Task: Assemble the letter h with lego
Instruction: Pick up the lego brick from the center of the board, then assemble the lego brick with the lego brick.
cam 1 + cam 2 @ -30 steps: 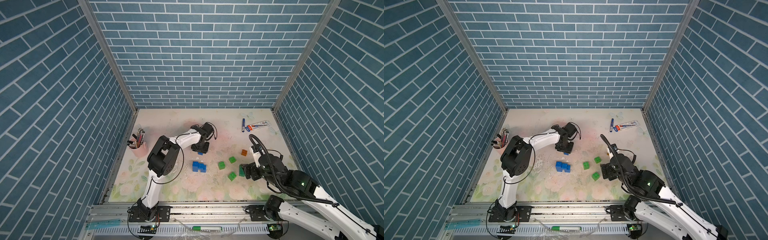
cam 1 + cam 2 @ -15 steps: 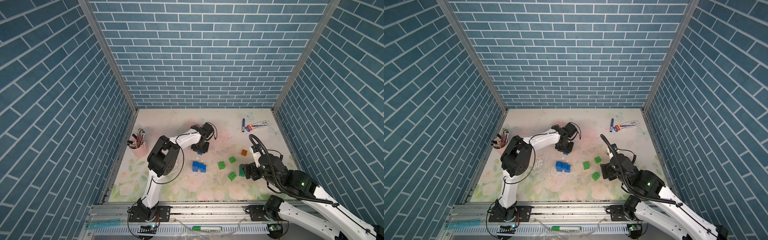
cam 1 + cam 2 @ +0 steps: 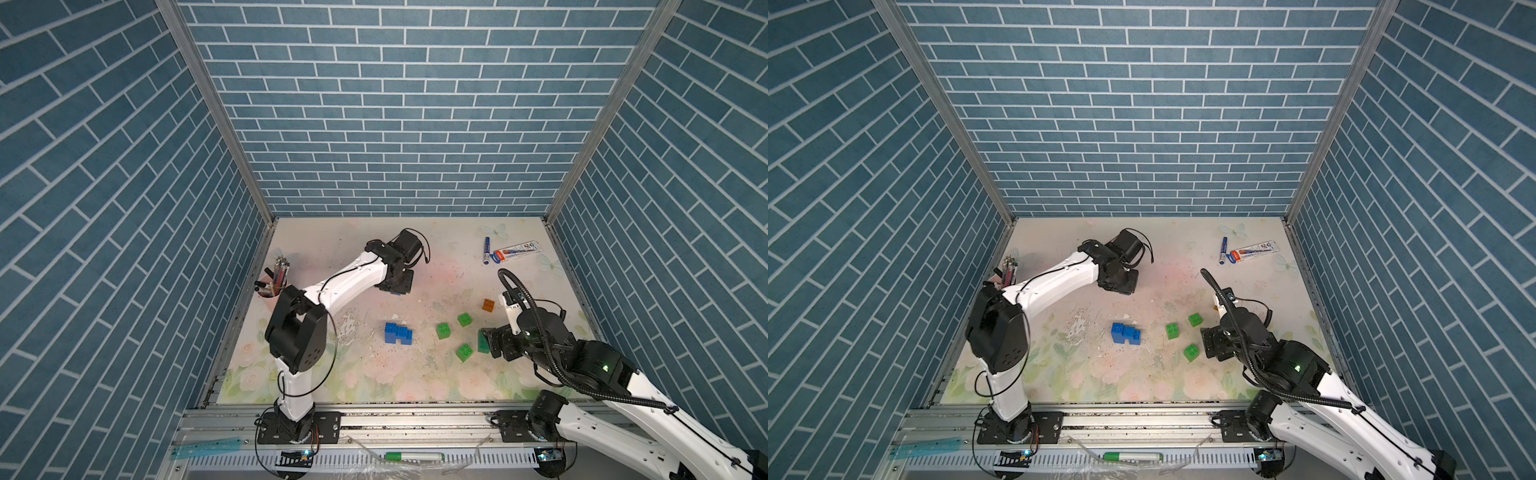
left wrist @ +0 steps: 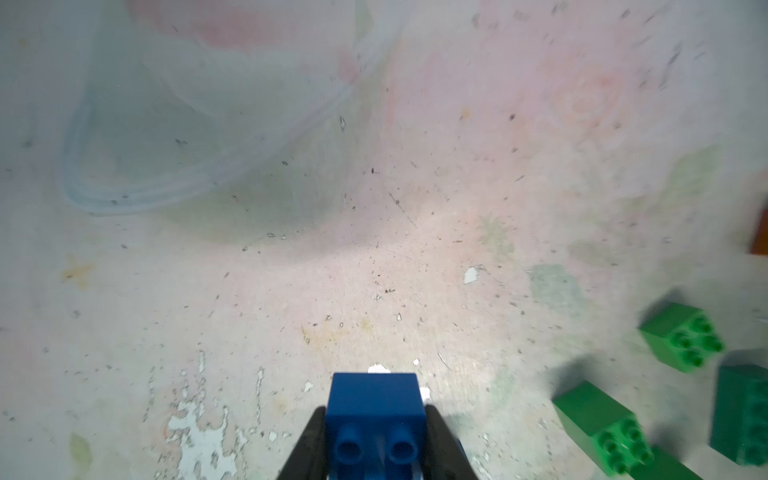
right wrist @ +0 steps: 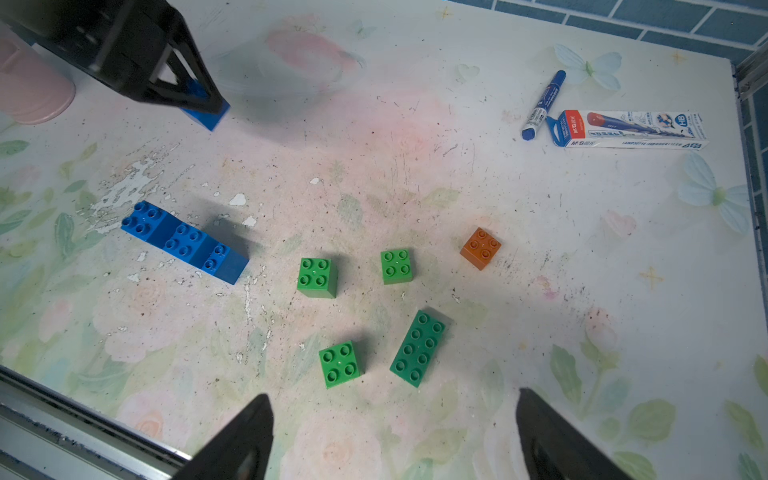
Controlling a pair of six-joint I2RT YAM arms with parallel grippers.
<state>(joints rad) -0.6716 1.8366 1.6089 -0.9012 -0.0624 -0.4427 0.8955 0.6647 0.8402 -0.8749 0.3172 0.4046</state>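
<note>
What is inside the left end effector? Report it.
One blue brick, clamped in the left end effector, studs facing the wrist camera. It is held up clear of the table.

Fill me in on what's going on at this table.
The left gripper is shut on a single blue brick, farther back on the table than the partly built blue stack. The right gripper hangs open near the loose pieces: three square green bricks, a long green brick and an orange brick. These all lie apart from one another, and neither gripper is touching them.
</note>
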